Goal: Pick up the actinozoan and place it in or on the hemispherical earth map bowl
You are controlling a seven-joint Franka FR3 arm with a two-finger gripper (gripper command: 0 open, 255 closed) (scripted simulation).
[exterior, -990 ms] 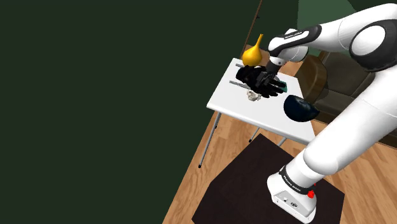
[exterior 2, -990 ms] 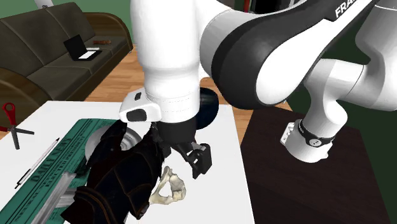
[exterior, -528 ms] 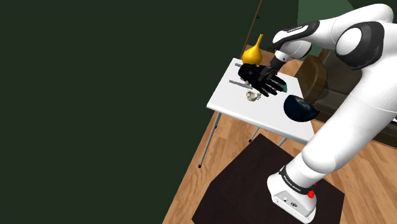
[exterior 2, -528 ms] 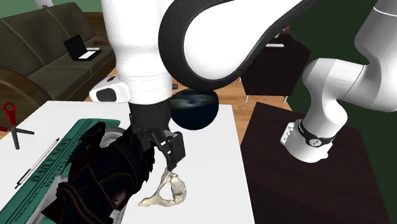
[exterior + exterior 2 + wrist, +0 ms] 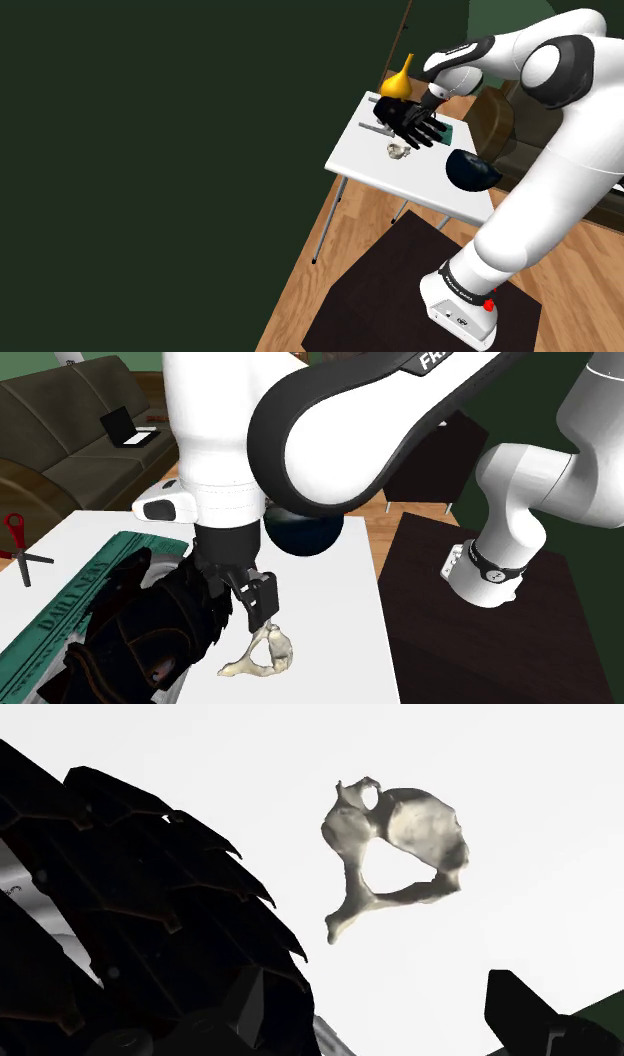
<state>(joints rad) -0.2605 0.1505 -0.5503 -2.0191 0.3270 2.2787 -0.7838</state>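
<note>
1. Your all-black gripper [image 5: 252,604] hangs with its fingers spread, clasping nothing.
2. In the second exterior view, the pale bone-like actinozoan [image 5: 262,655] lies untouched on the white table [image 5: 340,624] at the gripper's 6 o'clock.
3. The dark blue globe-patterned bowl [image 5: 305,537] sits farther back, at 1 o'clock.

Living room; sofa [image 5: 55,402]; laptop [image 5: 127,428]; wood floor [image 5: 375,205]

A black gauntlet [image 5: 130,904] crowds one side of the actinozoan [image 5: 425,829]; bare table [image 5: 200,754] beyond.
</note>
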